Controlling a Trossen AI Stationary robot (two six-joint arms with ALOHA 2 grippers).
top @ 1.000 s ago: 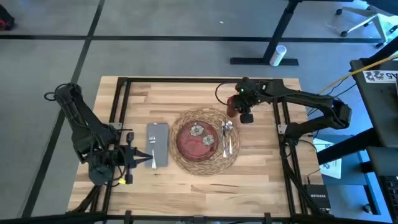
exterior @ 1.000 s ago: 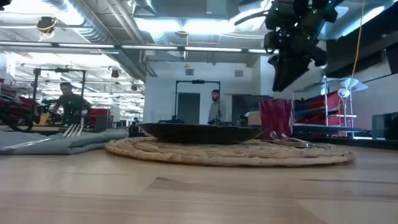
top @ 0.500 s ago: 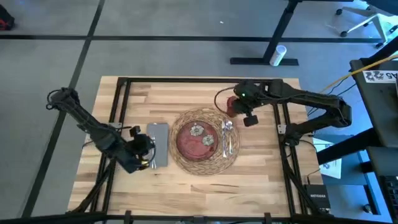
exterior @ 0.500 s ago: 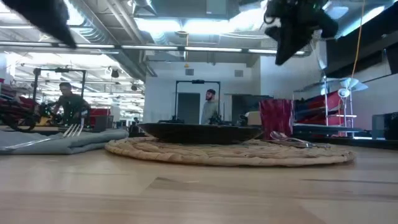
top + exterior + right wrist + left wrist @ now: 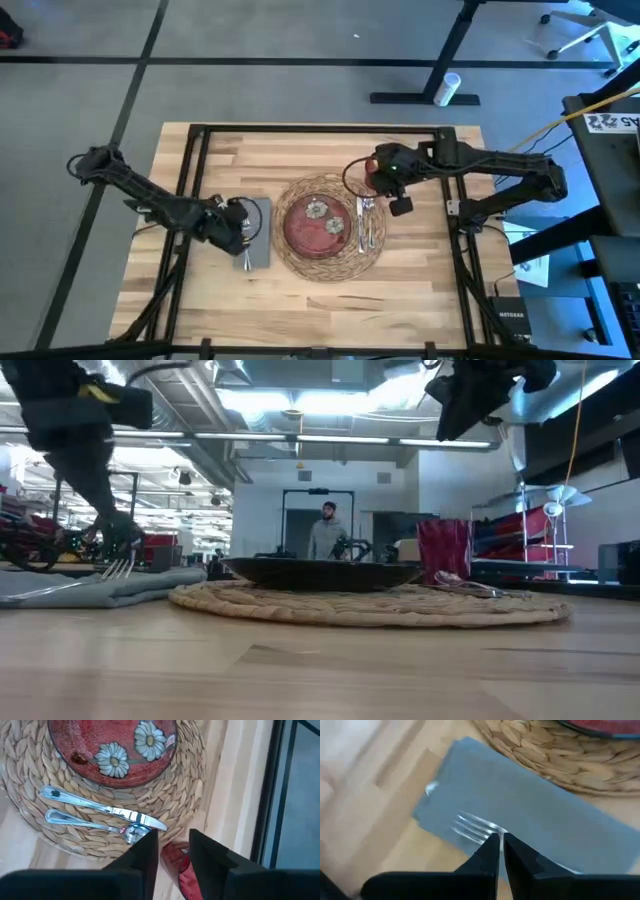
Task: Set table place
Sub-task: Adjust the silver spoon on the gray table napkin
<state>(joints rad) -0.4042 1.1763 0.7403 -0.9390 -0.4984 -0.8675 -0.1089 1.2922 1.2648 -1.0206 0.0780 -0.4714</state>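
A round woven mat (image 5: 330,262) lies mid-table with the dark red flowered plate (image 5: 317,224) on it. A knife (image 5: 105,809) and a spoon (image 5: 95,822) lie side by side on the mat's right part. A gray napkin (image 5: 535,805) lies flat left of the mat, with a fork (image 5: 470,827) on top. My left gripper (image 5: 500,840) is shut, its tips over the fork's neck. The small red cup (image 5: 443,550) stands upright on the table at the mat's far right. My right gripper (image 5: 172,837) hangs open above the cup, clear of it. My left gripper comes down at the fork slanting from the table's left. Its shut fingertips (image 5: 490,851) cover the fork's neck, and I cannot tell whether they touch it. The fork lies on the napkin.
Thin black frame rails (image 5: 200,160) run along the table (image 5: 300,300) near its left, right and far edges. Bare wood lies between the mat and the near edge. People (image 5: 325,540) stand in the room beyond the far edge.
My left gripper has swung from the table's near left toward the napkin and come down over the fork. My right gripper has risen from just above the cup and shifted slightly toward the mat. The cup, fork and napkin have stayed in place.
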